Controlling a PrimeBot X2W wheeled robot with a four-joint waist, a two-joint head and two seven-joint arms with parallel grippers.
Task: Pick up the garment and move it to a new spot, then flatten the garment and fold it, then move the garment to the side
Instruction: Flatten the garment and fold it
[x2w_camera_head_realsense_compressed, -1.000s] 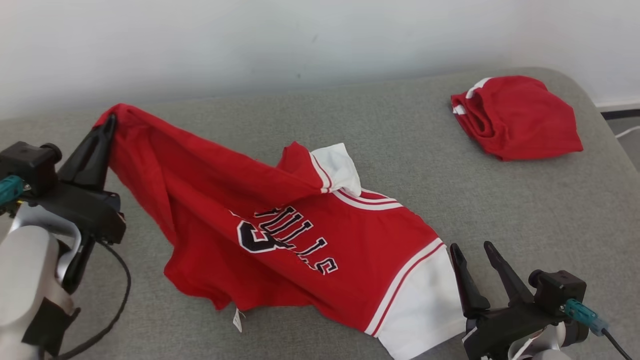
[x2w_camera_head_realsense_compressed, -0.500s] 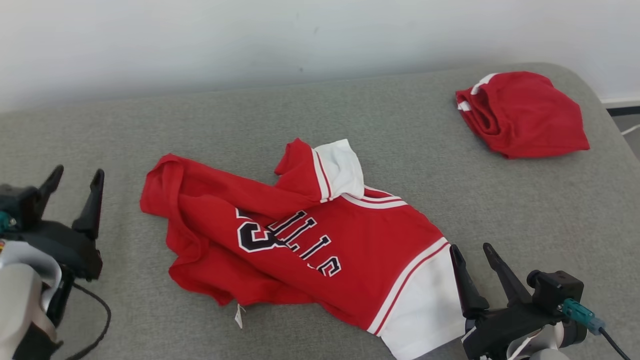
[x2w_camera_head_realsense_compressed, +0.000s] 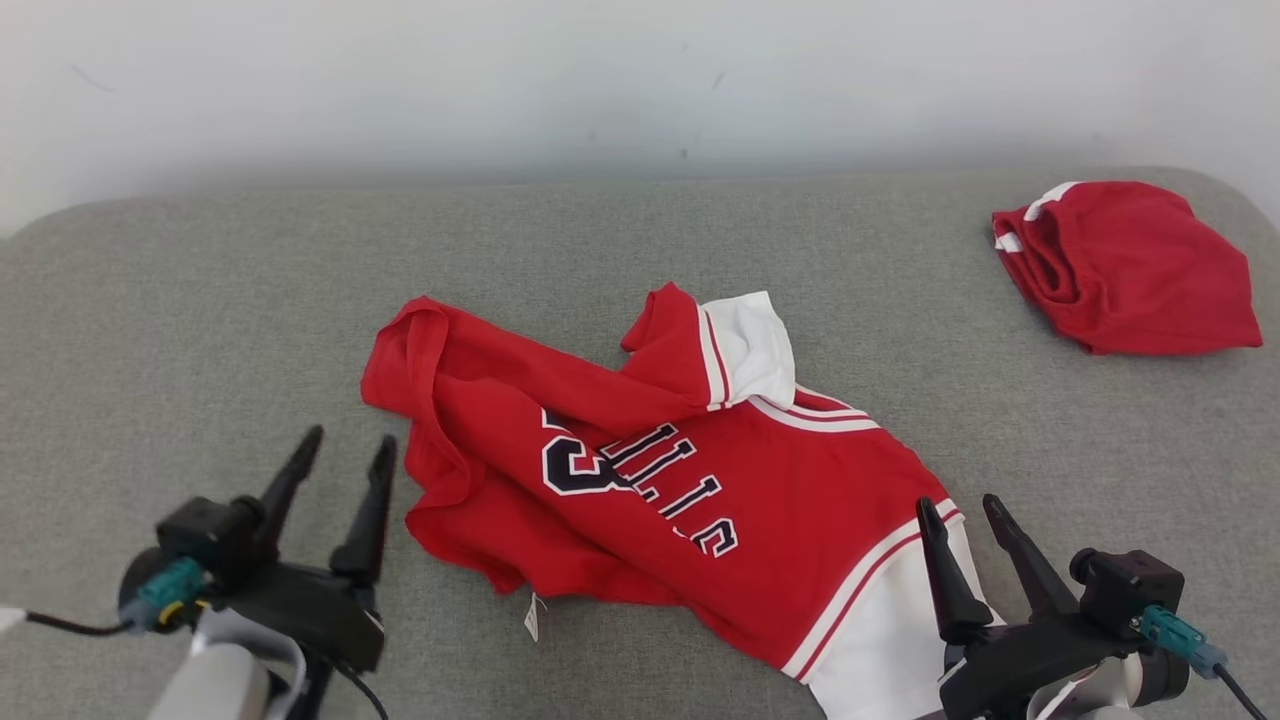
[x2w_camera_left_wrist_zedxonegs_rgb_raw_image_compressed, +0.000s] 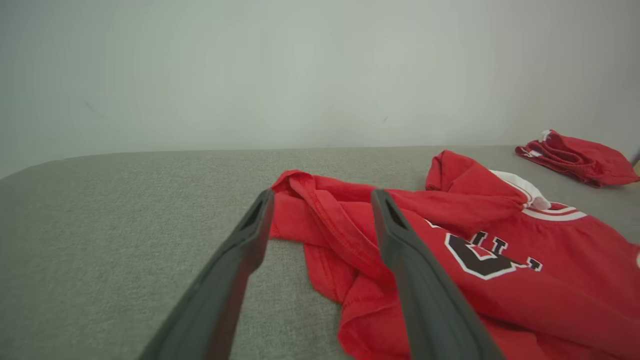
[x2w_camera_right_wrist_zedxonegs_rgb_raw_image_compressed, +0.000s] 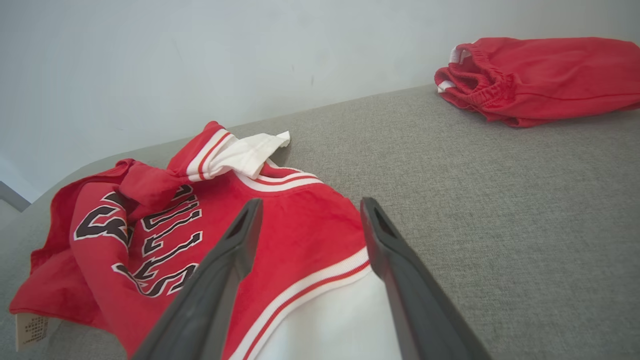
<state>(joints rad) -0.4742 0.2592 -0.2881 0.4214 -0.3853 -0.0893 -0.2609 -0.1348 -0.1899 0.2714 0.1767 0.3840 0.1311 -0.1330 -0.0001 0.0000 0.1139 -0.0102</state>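
Left hand (x2w_camera_head_realsense_compressed: 351, 437) spread, empty, beside the crumpled jersey (x2w_camera_head_realsense_compressed: 800, 480) — you'd best pinch its bunched edge low and draw outward.

Red jersey (x2w_camera_head_realsense_compressed: 700, 480) before me: black, white-edged block letters run across the chest. A fold hides the start, and I read only "LLS". Beside them is a half-folded numeral I cannot read. The print on the hem tag (x2w_camera_head_realsense_compressed: 533, 617) is too small to read.

Jersey (x2w_camera_head_realsense_compressed: 800, 500) lettering (x2w_camera_head_realsense_compressed: 640, 480) partly under folds, possibly numerals.
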